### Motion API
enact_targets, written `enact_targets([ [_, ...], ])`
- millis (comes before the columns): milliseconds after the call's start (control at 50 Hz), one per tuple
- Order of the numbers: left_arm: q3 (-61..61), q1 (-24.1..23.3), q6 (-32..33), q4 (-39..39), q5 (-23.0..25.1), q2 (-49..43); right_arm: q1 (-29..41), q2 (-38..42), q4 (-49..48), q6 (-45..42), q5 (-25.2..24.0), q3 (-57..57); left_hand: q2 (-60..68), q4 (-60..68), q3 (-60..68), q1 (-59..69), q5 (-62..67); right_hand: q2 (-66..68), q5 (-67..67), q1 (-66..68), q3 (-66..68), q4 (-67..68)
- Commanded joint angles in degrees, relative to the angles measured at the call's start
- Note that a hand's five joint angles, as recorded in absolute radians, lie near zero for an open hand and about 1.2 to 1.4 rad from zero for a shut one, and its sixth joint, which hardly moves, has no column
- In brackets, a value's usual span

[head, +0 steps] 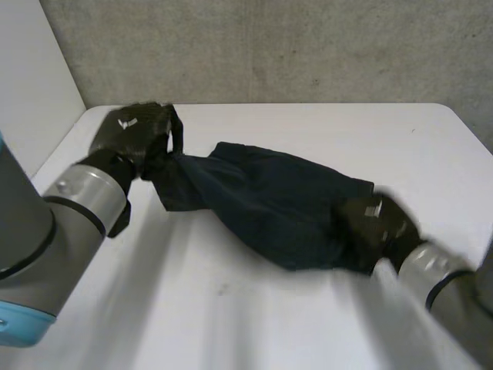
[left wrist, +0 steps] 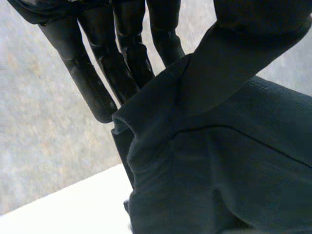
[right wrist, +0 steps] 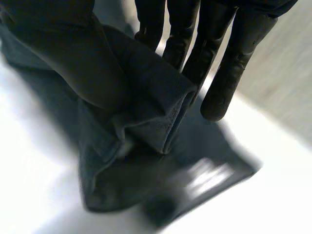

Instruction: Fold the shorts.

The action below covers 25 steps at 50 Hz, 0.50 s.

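head view: dark navy cloth shorts (head: 269, 204) stretch over the white tabletop (head: 231, 316); left hand (head: 139, 135) pinches one end, right hand (head: 377, 223) the opposite end. light, limp; probably best held at hems.

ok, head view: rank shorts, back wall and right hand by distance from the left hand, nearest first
1. shorts: one end gripped in the left hand, touching.
2. wall: close behind that hand.
3. right hand: far side, gripping the other end of the shorts.
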Motion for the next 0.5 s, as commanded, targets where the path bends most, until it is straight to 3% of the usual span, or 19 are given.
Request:
enact_targets([
  [20, 5.9, 0.1, 0.0, -1.5, 1.3, 10.9, -0.4, -15.5, 12.7, -5.6, 0.0, -17.7, 11.2, 11.0, 11.5, 14.2, 13.6, 12.7, 14.1, 24.8, 12.5, 11.8],
  [120, 11.0, 0.6, -0.3, -2.0, 4.1, 16.4, -1.9, -15.0, 23.0, -6.2, -0.4, -30.9, 11.2, 11.0, 11.5, 14.2, 13.6, 12.7, 14.1, 24.8, 12.5, 11.8],
  [260, 13.8, 0.7, -0.6, -5.2, 4.7, 16.7, -2.4, -6.2, 33.0, -7.1, -0.7, -43.2, 11.2, 11.0, 11.5, 14.2, 13.6, 12.7, 14.1, 24.8, 12.5, 11.8],
  [500, 13.6, 2.0, 0.1, -5.6, 4.2, -4.6, -0.6, 13.5, 34.7, -7.5, 0.5, -47.8, 11.2, 11.0, 11.5, 14.2, 13.6, 12.7, 14.1, 24.8, 12.5, 11.8],
])
